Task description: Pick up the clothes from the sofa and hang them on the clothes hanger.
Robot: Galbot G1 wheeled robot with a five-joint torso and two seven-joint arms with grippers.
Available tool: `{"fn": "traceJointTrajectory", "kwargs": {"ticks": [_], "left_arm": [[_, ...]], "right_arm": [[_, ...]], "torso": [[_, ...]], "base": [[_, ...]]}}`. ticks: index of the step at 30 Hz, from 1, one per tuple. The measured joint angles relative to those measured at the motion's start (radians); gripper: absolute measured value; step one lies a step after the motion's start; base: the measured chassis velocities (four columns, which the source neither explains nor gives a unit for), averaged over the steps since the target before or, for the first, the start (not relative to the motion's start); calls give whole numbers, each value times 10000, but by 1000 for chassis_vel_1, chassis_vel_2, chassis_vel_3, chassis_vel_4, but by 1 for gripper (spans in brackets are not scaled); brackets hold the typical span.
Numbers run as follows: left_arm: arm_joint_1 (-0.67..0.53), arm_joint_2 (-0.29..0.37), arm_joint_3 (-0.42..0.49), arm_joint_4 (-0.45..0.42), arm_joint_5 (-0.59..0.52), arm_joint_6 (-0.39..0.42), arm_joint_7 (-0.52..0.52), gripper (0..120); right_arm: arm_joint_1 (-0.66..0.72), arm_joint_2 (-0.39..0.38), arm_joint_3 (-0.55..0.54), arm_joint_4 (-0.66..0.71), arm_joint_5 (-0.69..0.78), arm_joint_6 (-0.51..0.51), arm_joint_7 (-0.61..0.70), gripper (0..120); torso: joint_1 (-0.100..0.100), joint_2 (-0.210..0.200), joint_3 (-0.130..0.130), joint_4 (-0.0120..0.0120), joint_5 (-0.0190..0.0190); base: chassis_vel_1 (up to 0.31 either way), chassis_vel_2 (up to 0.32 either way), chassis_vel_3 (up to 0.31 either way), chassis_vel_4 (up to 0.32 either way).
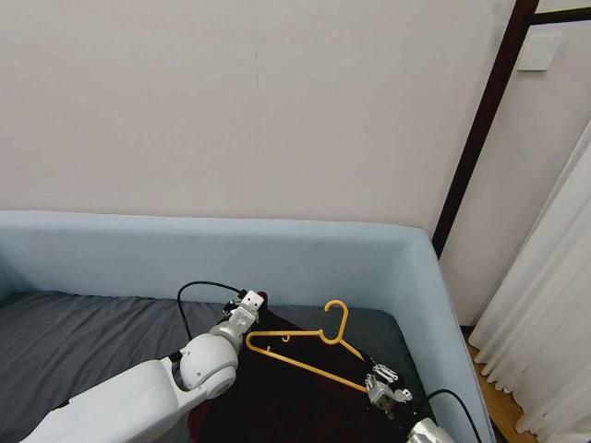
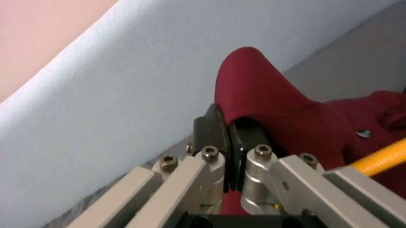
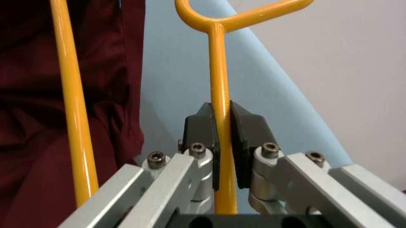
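A dark red garment (image 1: 277, 388) lies on the sofa seat in front of me. My left gripper (image 1: 252, 302) is shut on a fold of the garment (image 2: 266, 109), lifting its edge near the sofa's back wall. A yellow hanger (image 1: 305, 351) is held above the garment, hook pointing up. My right gripper (image 1: 386, 386) is shut on the hanger's arm (image 3: 219, 123), with the black pads clamped on the yellow rod. A second yellow rod (image 3: 73, 109) of the hanger runs beside the red cloth.
The sofa has a light blue backrest (image 1: 212, 254) and side wall (image 1: 434, 305) around a dark grey seat (image 1: 83, 341). A dark door frame (image 1: 480, 129) and white curtain (image 1: 554, 305) stand at the right. A black cable (image 1: 199, 291) loops by my left wrist.
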Motion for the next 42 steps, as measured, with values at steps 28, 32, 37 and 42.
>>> {"fn": "traceJointTrajectory", "kwargs": {"ticks": [28, 32, 37, 42], "left_arm": [[-1656, -2256, 1835, 355, -1531, 472, -2286, 0], [-2004, -2491, 2235, 366, -1627, 400, -2234, 0], [-2324, -2501, 2698, 418, -1363, -29, -1860, 0], [-2574, -2385, 2908, 267, -1305, -178, -1543, 0]], "right_arm": [[462, -243, 23, -130, 485, -1211, 511, 5], [437, -252, 120, -175, 456, -1206, 516, 5], [592, -317, 64, -238, 368, -1079, 490, 5], [865, -294, -30, -370, 26, -841, 497, 5]], "torso": [[1, -1, 0, -5, 2], [1, 0, 0, -4, 2], [1, 0, 0, -1, 1], [1, -1, 0, -2, 1]], "base": [[0, 0, 0, 0], [0, 0, 0, 0], [0, 0, 0, 0], [0, 0, 0, 0]]}}
